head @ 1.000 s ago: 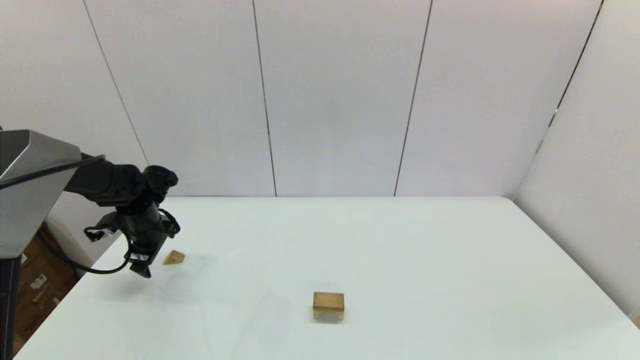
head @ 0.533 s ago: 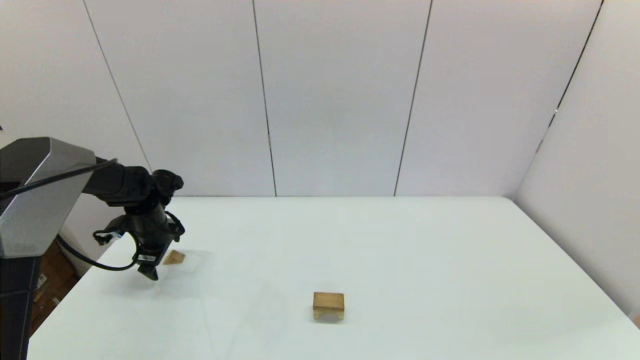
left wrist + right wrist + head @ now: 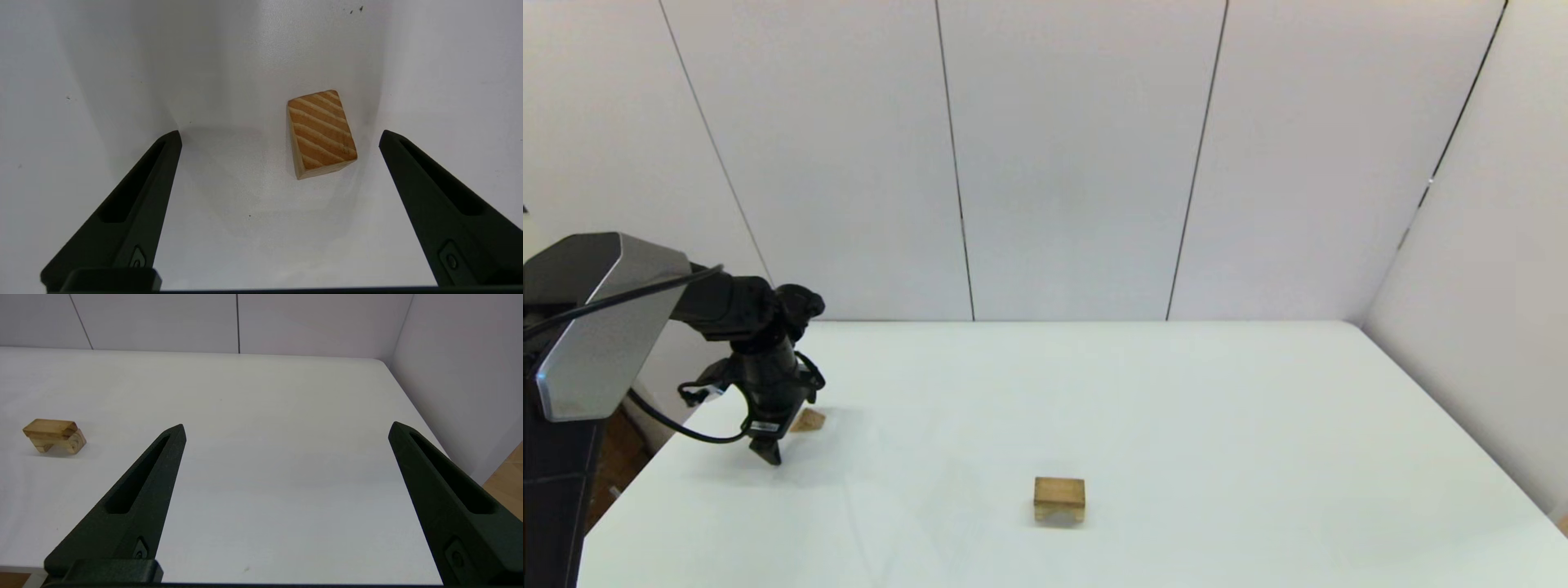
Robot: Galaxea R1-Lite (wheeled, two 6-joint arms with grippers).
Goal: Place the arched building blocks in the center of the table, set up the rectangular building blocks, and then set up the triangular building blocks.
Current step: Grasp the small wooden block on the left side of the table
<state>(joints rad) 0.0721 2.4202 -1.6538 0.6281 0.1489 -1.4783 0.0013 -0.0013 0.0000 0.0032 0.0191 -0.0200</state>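
Blocks first: the arched block point(image 3: 1059, 499) stands near the middle of the tabletop point(image 3: 1217, 425) with the rectangular slab point(image 3: 50, 427) laid flat across its top, so I judge the first two steps done and only the triangle left. That triangular block point(image 3: 321, 133) lies on the tabletop near the left edge, well apart from the stack. In the left wrist view it sits on the white surface between my left gripper's point(image 3: 279, 136) two fingers, closer to one of them than the other, touching neither. The fingers are spread wide and hold nothing. In the head view the left gripper hangs low just beside the triangle, partly covering it. I would want the block better centred before closing, since its sloping faces could slip. My right gripper point(image 3: 286, 428) is parked off to the right, fingers likewise spread and empty.
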